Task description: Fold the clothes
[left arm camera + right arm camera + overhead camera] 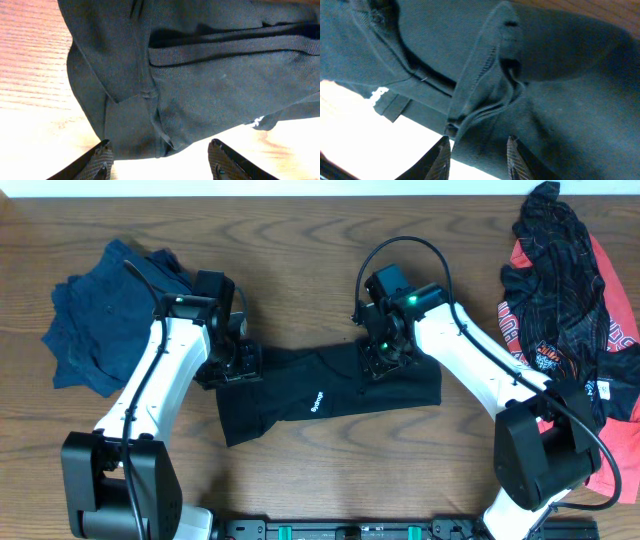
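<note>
**Item under work.** One black garment (320,395) lies spread at the centre of the table (300,240), between the two arms. It is creased and partly doubled over on itself. A small white logo (317,401) shows on its upper face.

**Left arm** (160,370). It reaches in to the garment's left end. In the left wrist view the left fingers (101,159) are spread wide and hold nothing. The garment's lower hem lies in the gap between them, with light table surface on either side. A ribbed band and a stitched seam cross the cloth above.

**Right arm** (470,370). It stands over the garment's upper right portion. In the right wrist view the right fingers (441,159) sit closer together than the left pair. A raised, stitched ridge of cloth (485,95) runs down into the gap between them. Whether they are pinching that ridge or only flanking it cannot be told from these views.

**Other items.**
- A rumpled blue garment (100,320) lies at the far left, well apart from the black one.
- A heap of red and black clothing (565,300) lies along the right edge, also well apart.
</note>
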`<state>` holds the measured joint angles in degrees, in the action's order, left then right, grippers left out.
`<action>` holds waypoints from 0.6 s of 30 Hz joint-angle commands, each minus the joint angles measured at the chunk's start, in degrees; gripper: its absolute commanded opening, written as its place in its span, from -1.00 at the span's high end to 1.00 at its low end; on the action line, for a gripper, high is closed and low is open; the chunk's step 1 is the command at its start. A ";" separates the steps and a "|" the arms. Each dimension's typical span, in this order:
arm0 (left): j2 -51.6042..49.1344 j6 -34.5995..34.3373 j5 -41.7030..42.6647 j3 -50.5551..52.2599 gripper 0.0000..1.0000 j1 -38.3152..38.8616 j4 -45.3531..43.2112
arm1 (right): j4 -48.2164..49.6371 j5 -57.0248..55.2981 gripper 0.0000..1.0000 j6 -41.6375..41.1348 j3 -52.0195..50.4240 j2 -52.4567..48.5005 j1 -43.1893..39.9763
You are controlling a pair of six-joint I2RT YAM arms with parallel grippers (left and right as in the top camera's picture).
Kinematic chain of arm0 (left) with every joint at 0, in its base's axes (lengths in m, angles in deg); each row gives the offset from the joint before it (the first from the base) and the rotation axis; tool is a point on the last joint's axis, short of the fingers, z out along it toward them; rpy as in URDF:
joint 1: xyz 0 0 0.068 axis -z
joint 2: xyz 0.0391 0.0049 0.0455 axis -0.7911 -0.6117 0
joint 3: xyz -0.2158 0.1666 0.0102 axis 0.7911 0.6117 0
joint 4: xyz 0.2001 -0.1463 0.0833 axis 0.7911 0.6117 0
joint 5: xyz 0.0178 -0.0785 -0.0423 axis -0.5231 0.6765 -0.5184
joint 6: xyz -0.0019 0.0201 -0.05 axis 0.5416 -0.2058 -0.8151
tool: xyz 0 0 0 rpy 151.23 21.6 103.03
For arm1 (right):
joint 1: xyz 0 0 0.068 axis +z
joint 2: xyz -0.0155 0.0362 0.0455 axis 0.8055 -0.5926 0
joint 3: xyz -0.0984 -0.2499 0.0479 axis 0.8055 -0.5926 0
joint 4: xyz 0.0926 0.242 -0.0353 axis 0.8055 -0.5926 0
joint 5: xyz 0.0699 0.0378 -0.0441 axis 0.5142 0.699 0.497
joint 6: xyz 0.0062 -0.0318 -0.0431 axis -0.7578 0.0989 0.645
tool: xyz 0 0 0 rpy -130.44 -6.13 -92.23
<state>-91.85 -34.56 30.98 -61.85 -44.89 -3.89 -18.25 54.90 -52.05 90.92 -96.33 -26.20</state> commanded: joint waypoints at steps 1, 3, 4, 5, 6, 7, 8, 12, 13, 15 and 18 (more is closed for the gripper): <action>0.20 -0.07 0.11 -0.76 -0.25 0.02 0.37 | -0.04 -6.10 0.30 -1.88 0.83 -0.68 -0.68; 0.20 -0.07 0.11 -0.76 -0.25 0.02 0.37 | -0.66 -13.66 0.29 -7.67 0.83 -0.68 -1.70; 0.20 -0.07 0.11 -0.76 -0.25 0.02 0.37 | -1.05 -16.81 0.30 -10.10 0.83 -0.68 -2.21; 0.20 -0.07 0.11 -0.76 -0.25 0.02 0.37 | -1.27 -19.17 0.30 -11.96 0.83 -0.68 -2.78; 0.20 -0.07 0.11 -0.76 -0.26 0.02 0.37 | -1.20 -19.76 0.31 -12.37 0.83 -0.68 -3.23; 0.20 -0.07 0.11 -0.76 -0.26 0.02 0.37 | -0.85 -19.15 0.33 -12.11 0.83 -0.70 -3.65; 0.20 -0.07 0.11 -0.76 -0.26 0.04 0.37 | -0.66 -17.99 0.35 -11.02 0.83 -0.70 -3.87; 0.20 -0.09 0.11 -0.76 -0.26 0.04 0.37 | -1.51 -15.26 0.43 -8.48 0.48 -0.74 -3.39; 0.20 -0.09 0.11 -0.76 -0.26 0.04 0.37 | -1.44 -15.21 0.46 -8.50 0.00 -0.74 -2.97; 0.20 -0.09 0.11 -0.76 -0.26 0.04 0.39 | -0.98 -14.53 0.48 -8.52 -1.22 -0.94 -2.05; 0.20 -0.09 0.11 -0.76 -0.26 0.02 0.39 | 0.35 -11.06 0.49 -8.50 -3.98 -1.18 -0.26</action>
<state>-91.85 -34.56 30.98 -61.85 -44.89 -3.87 -18.42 40.95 -60.18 89.41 -96.33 -28.43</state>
